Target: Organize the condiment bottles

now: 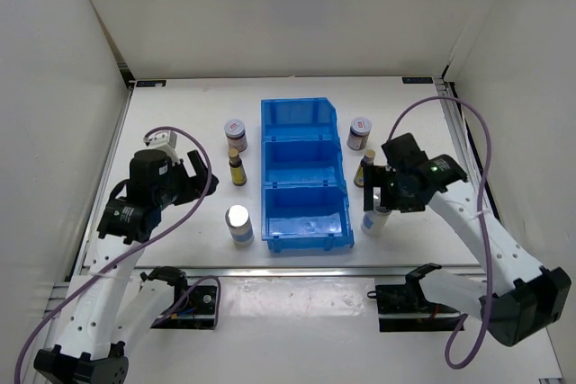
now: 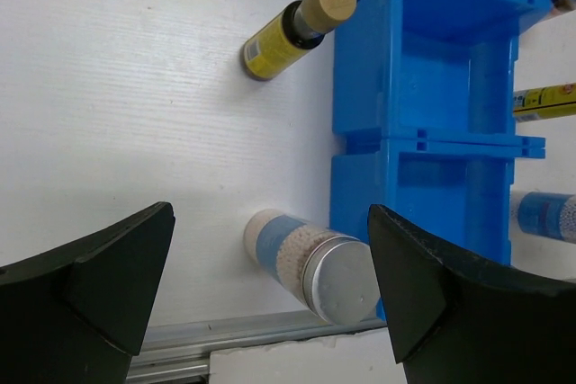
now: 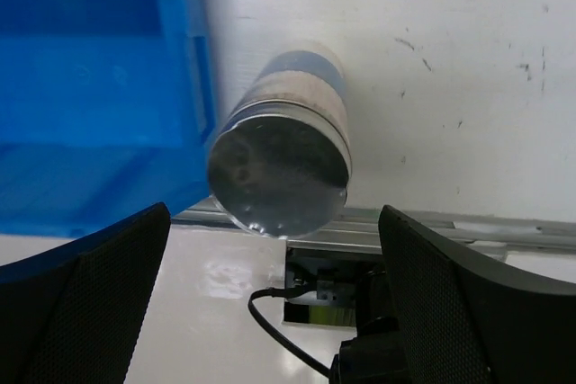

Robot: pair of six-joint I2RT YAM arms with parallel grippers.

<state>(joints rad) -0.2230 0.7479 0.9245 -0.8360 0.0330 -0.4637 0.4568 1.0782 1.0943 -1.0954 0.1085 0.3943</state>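
From above, the blue bin [image 1: 266,177] has a dark jar [image 1: 236,132], a brown bottle [image 1: 237,168] and a silver-topped cylinder [image 1: 239,222] lined up off its left wall and a second jar [image 1: 360,132], second bottle [image 1: 367,166] and second cylinder [image 1: 372,222] off its right, with the left gripper [image 1: 198,171] out left of the bin and the right gripper [image 1: 385,193] over the second cylinder. Left wrist now: the left gripper [image 2: 270,222] has its fingers spread wide, holding nothing, the silver-topped cylinder [image 2: 310,263] between them beside the bin [image 2: 423,87], touching neither. Right wrist: the right gripper [image 3: 274,213] gapes just as wide, empty, the second cylinder [image 3: 283,150] in the gap beside the bin [image 3: 99,87], clear of both fingers.
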